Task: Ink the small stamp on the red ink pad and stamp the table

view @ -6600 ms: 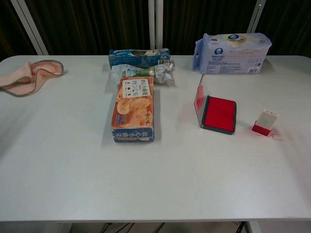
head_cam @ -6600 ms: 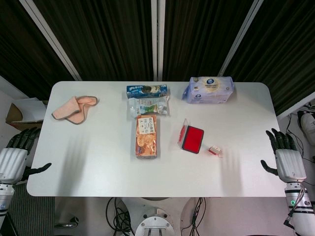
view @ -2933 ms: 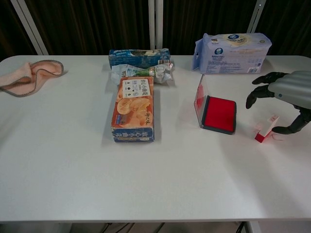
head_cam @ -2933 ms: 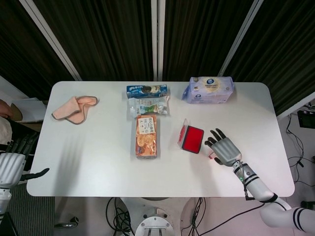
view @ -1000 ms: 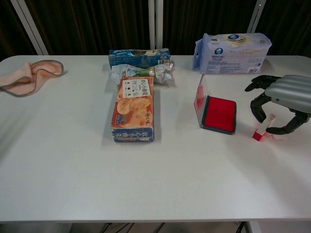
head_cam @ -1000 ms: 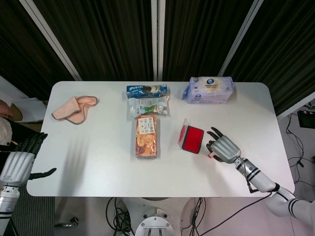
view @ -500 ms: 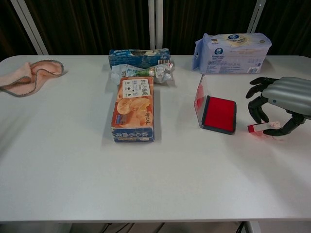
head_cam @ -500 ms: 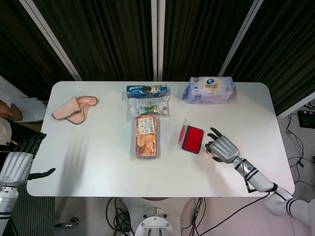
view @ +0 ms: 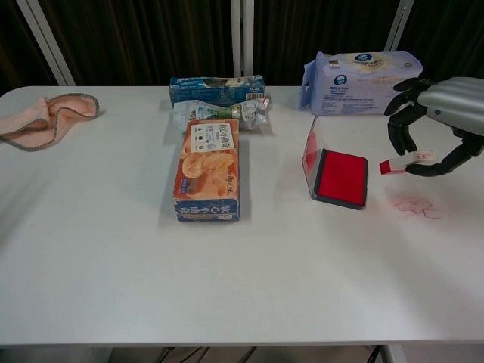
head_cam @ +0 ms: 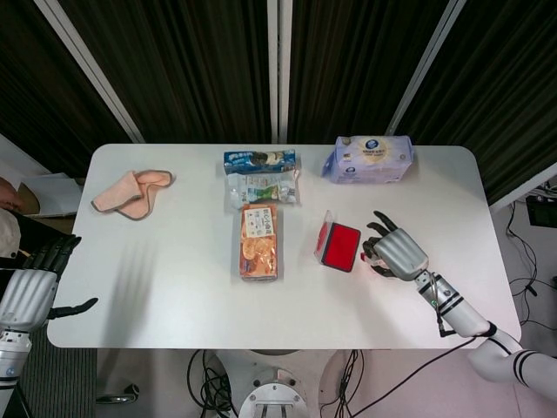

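Holding the small stamp (view: 398, 164) above the surface (view: 227, 272), right robot hand (view: 435, 125) pinches it beside the red ink pad (view: 342, 177); left robot hand (head_cam: 30, 287) idles, fingers spread.

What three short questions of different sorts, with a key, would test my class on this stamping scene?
1. True or false: the right hand holds the small stamp clear of the table.
2. Which way does the stamp's red end point? A) toward the red ink pad B) toward the tissue pack C) straight up
3. Fill in: the ink pad's clear lid stands ____.

Key: 1 true; 2 A; 3 open, raised on the pad's left edge in the chest view.
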`<state>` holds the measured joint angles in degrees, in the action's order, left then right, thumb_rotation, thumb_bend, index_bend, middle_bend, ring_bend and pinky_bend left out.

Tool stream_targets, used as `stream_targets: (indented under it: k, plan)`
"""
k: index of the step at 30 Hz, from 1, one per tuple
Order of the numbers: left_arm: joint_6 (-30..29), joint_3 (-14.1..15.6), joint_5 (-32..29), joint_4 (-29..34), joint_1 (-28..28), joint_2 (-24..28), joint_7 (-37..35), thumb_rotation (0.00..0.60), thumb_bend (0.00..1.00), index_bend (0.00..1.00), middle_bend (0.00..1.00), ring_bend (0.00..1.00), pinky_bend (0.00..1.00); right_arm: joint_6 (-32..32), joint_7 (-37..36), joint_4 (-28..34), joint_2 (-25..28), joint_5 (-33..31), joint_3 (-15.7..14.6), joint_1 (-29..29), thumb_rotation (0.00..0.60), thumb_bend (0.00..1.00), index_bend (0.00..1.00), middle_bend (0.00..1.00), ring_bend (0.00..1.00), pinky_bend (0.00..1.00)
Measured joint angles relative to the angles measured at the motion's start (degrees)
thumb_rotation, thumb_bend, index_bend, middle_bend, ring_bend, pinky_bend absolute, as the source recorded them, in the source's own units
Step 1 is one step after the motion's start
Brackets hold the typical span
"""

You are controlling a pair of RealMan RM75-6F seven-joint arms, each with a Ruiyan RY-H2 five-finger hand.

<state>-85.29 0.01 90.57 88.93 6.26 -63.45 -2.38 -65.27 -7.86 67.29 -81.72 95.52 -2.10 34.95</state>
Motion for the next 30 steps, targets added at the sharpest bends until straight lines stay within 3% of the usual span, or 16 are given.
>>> stream_targets:
  k: [10,20,30]
  plan:
    - [0.4,-0.05,-0.22,-0.1,0.18,0.24,-0.35,0.445,0.01,0.01,0.07,0.08,0.18,15.17,-1.53,8.48,2.05,-10.98,4.3,4.94,0.6,0.37,0.74,0.63,0.19,0.0]
    - [1.14,-0.09,-0.88,-1.57,0.34,-0.02,-2.03,0.444,0.01,0.01,0.07,0.08,0.18,23.18,13.04,16.38,2.81,-31.87,8.94,9.4,0.6,0.4,0.74,0.62,0.19,0.0]
    - [1.38,0.02,-1.24,-3.05,0.22,-0.24,-3.54,0.444,0.01,0.01,0.07,0.08,0.18,25.89,25.43,19.47,1.57,-54.39,8.72,15.81,0.6,0.42,0.74,0.62,0.19,0.0]
